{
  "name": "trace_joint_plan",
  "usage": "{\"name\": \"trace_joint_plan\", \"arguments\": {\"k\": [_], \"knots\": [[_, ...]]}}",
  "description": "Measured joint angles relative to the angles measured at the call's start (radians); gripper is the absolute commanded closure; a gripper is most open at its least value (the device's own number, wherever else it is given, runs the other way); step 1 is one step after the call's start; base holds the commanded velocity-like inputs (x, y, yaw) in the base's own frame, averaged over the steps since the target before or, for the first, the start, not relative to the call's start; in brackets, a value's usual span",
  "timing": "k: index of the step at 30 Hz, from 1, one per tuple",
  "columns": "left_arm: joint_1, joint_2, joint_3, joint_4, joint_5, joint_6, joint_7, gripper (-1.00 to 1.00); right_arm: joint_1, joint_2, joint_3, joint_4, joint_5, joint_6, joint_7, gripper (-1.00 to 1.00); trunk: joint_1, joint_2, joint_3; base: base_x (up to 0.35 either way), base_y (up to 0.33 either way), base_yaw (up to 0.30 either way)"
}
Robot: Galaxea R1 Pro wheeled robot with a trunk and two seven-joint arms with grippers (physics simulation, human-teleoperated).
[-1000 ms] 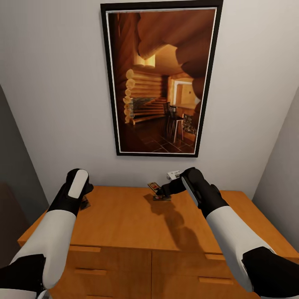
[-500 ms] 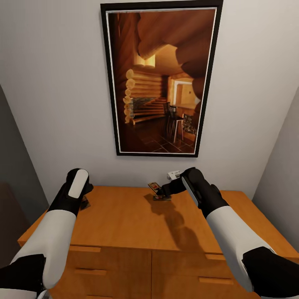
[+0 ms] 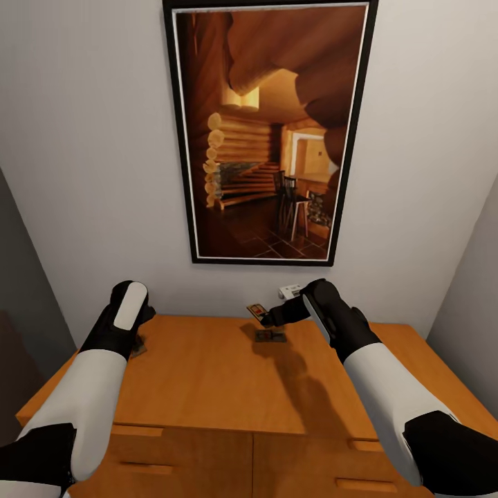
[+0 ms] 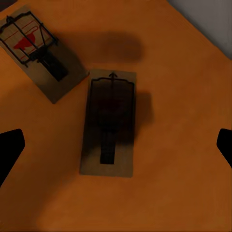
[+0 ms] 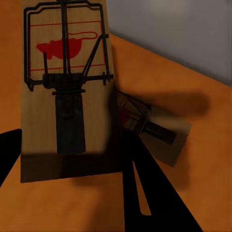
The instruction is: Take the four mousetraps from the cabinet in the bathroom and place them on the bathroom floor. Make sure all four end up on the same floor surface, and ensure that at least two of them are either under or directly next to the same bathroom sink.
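Head view: right gripper pinching mousetrap above cabinet; left gripper spread over two more.

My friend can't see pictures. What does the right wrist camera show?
A mousetrap, a tan board with dark wire and a red mark, sits close up in the right gripper. Another mousetrap lies below on the orange cabinet.

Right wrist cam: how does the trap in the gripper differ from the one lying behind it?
The held mousetrap is off the cabinet top, close to the camera, its red print plain. The other mousetrap lies flat on the top, partly shadowed and angled differently. Both are tan boards with dark wire springs.
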Motion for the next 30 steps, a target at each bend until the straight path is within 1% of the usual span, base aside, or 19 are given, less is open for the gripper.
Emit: {"name": "trace_joint_plan", "arguments": {"k": [10,12,17,20,23,30], "knots": [[0.0,-0.008,-0.006,0.01,0.003,-0.002,0.003,-1.0,0.0,0.0,0.0,0.0,0.0,0.0,0.0,1.0,0.0,0.0,0.0,0.004,0.0,0.0],[0.001,-0.01,-0.007,0.025,0.003,-0.006,0.004,-1.0,0.0,0.0,0.0,0.0,0.0,0.0,0.0,1.0,0.0,0.0,0.0,0.0,0.0,0.0],[0.001,-0.01,-0.008,0.094,0.002,-0.03,0.002,-1.0,0.0,0.0,0.0,0.0,-0.001,0.0,0.0,1.0,0.0,0.0,0.0,0.0,0.0,0.0],[0.001,-0.01,-0.009,0.141,0.003,-0.065,-0.001,-1.0,0.0,0.0,0.0,0.0,-0.001,0.0,0.001,1.0,0.0,0.0,0.0,0.0,0.0,0.0],[0.0,-0.009,-0.01,0.154,0.003,-0.079,-0.003,-1.0,0.0,0.0,0.0,0.0,-0.001,0.0,0.001,1.0,0.0,0.0,0.0,0.0,0.0,0.0],[0.0,-0.007,-0.011,0.154,0.004,-0.08,-0.006,-1.0,0.0,-0.001,-0.001,0.001,-0.003,0.0,0.001,1.0,0.0,0.0,0.0,0.0,0.0,0.0]]}}
